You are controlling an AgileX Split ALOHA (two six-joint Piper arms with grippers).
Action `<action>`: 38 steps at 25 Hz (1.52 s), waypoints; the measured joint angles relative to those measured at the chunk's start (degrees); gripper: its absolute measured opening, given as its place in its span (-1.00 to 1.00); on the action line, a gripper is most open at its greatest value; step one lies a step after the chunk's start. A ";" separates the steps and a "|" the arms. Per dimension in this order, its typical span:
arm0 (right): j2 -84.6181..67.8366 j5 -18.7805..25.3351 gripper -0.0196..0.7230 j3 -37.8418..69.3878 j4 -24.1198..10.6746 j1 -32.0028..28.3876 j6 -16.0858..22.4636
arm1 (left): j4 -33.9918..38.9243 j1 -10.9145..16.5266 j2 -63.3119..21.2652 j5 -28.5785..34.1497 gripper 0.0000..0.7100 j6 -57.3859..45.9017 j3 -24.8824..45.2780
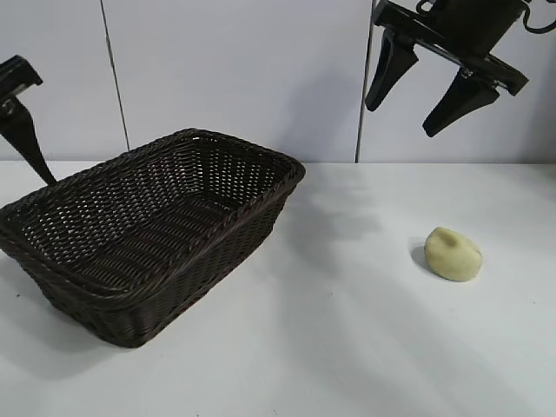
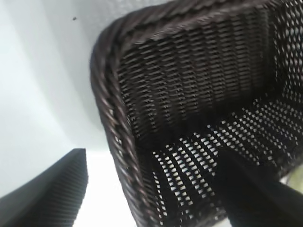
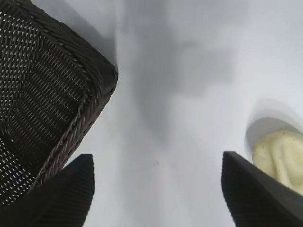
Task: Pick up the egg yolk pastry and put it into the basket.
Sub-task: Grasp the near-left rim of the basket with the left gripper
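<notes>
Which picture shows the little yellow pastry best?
The exterior view: the whole egg yolk pastry sits in plain sight on the white table. The right wrist view shows only part of it, cut off at the edge. The left wrist view shows just a blurred sliver of it at the right edge.

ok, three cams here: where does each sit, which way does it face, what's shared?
Exterior: off the rig, facing both arms across the table; sees the basket, the egg yolk pastry, the right claw open above, the left claw at the left edge.
Left wrist: on the left arm, looking into the basket; own fingers spread.
Right wrist: on the right arm, looking down; own fingers, pastry, basket corner.
All three share the basket.
</notes>
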 joint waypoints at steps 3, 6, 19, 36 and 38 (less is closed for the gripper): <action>0.00 0.05 0.51 0.00 0.00 0.00 0.00 | 0.00 0.00 0.00 -1.09 0.53 0.00 0.00; 0.00 0.05 0.51 0.00 0.00 0.00 0.00 | 0.12 0.00 0.00 -1.56 0.53 -0.02 0.00; 0.00 0.05 0.51 0.00 0.00 0.00 0.00 | 0.92 0.00 0.00 -2.33 0.53 -0.02 0.00; 0.00 -0.05 0.51 0.00 0.00 0.00 0.00 | 0.58 0.00 12.41 -9.14 0.53 -0.02 0.00; 0.00 -0.05 0.51 0.00 -0.02 0.00 0.00 | 0.29 0.00 14.02 -10.13 0.53 -0.02 0.00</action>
